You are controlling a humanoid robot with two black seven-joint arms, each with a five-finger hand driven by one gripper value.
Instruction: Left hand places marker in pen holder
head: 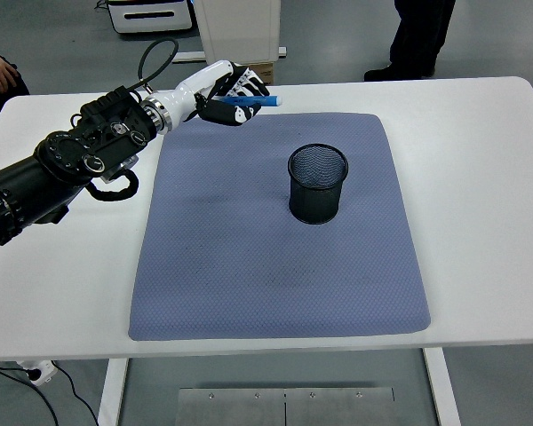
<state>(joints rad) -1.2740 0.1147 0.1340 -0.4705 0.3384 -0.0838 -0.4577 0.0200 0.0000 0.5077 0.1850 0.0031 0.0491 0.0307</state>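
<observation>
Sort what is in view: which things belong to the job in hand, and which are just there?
Part of the job:
- left hand, shut on the marker
- marker, blue, held up in the air
- pen holder, black mesh, standing on the mat

Just there:
- mat, grey-blue
- table, white
- cardboard box behind the table
- person's legs at the top
</observation>
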